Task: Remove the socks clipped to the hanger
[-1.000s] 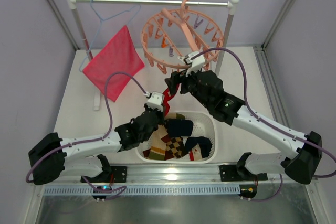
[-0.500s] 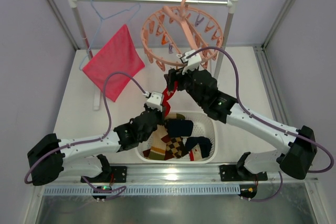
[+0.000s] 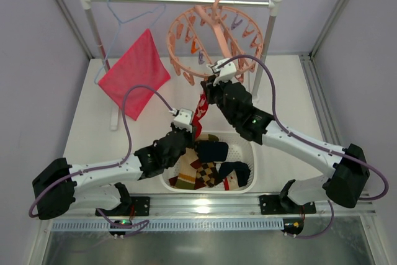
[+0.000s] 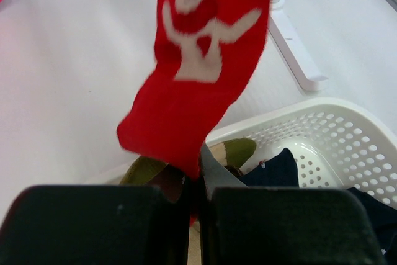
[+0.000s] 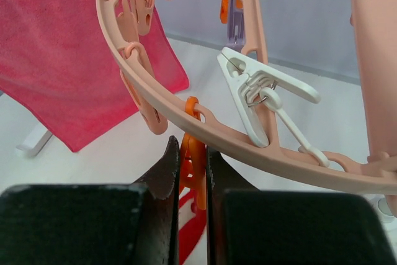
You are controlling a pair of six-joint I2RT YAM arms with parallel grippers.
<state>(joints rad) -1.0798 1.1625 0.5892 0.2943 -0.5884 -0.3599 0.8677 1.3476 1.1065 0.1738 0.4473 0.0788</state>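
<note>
- red sock: hangs upright between hanger and basket, over the basket's far rim. top end sits at an orange clip; lower end sits between the left fingers.
- left fingers: pressed together on the sock's bottom edge, just above the basket.
- right fingers: one on each side of the orange clip, pinching it directly under the ring.
- hanger: hooked on the rail, tilted. a white clip hangs beside the orange one, clear of the fingers.
- basket: on the desk at the near edge, between the two arms; other socks lie inside.
- pink cloth: hangs left of the ring, well apart from the sock.
- open room: bare desk to the left of the sock. the rail's right post stands close behind the right arm.
</note>
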